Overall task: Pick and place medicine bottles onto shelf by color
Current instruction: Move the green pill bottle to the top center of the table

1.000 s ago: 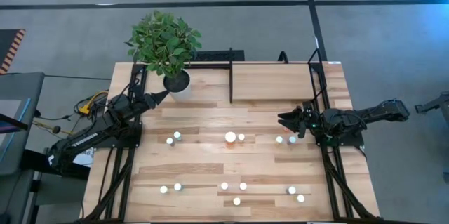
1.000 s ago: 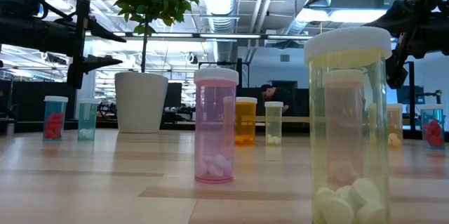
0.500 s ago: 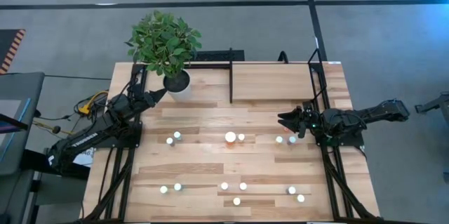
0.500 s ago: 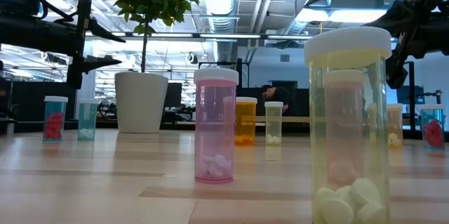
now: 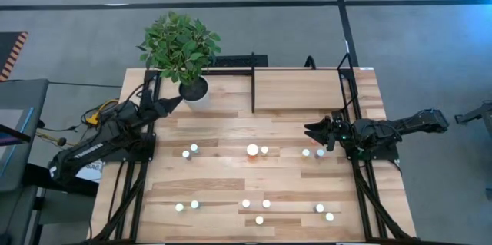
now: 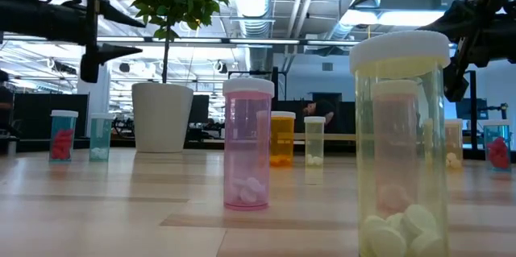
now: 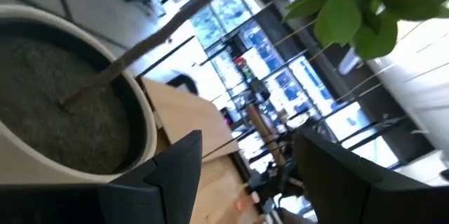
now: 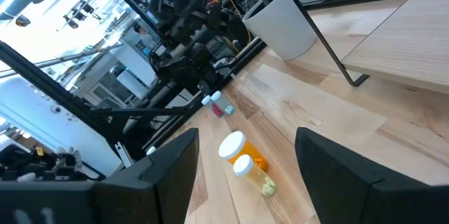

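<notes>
Roughly a dozen medicine bottles [image 5: 252,150] stand scattered on the plank tabletop [image 5: 215,180], all in front of the shelf [image 5: 296,89], whose light board at the table's far edge carries none. The largest, an orange bottle [image 8: 240,151], stands near the table's middle with a yellowish bottle [image 8: 254,175] just beside it. Nearest the shelf's right end, the right gripper [image 5: 312,132] hovers above two white-capped bottles, fingers spread apart, holding nothing. Left of the shelf, the left gripper [image 5: 174,104] hangs in the air close beside the white plant pot [image 5: 194,90], fingers parted and empty. Only the left wrist view shows the soil inside the pot [image 7: 49,122]; the low view reveals bottle colours: a pink bottle [image 6: 247,143] and a pale yellow one [image 6: 401,144] up close.
</notes>
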Available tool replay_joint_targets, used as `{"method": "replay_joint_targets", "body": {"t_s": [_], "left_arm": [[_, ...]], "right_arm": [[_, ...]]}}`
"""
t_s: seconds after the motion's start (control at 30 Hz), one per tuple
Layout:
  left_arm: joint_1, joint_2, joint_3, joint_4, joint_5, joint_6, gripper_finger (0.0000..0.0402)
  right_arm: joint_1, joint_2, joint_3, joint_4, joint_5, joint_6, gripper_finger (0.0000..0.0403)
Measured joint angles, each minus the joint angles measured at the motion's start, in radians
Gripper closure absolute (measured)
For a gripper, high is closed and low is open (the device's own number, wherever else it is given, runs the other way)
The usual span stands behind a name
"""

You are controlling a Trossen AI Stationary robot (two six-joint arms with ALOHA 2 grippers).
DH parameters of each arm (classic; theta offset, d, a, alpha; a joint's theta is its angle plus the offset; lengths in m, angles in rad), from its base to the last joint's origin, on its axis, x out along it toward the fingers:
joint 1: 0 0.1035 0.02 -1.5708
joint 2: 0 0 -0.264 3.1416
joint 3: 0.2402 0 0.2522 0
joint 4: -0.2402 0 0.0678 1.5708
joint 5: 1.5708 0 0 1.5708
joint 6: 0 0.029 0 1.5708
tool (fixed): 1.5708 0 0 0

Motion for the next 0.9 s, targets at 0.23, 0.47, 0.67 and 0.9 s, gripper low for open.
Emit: {"method": "replay_joint_targets", "body": {"t_s": [0.23, 0.47, 0.67, 0.9], "left_arm": [[-0.075, 0.265, 0.172, -0.141, -0.008, -0.029, 0.0187], [-0.135, 0.586, 0.433, -0.458, -0.008, -0.039, 0.0187], [-0.22, 0.837, 0.61, -0.68, -0.01, -0.136, 0.0187], [-0.35, 1.074, 0.77, -0.87, -0.013, -0.316, 0.0187]], "right_arm": [[0.0, 0.0, 0.0, 0.0, 0.0, 0.0, 0.0143], [0.0, 0.0, 0.0, 0.0, 0.0, 0.0, 0.0143], [0.0, 0.0, 0.0, 0.0, 0.0, 0.0, 0.0143], [0.0, 0.0, 0.0, 0.0, 0.0, 0.0, 0.0143]]}}
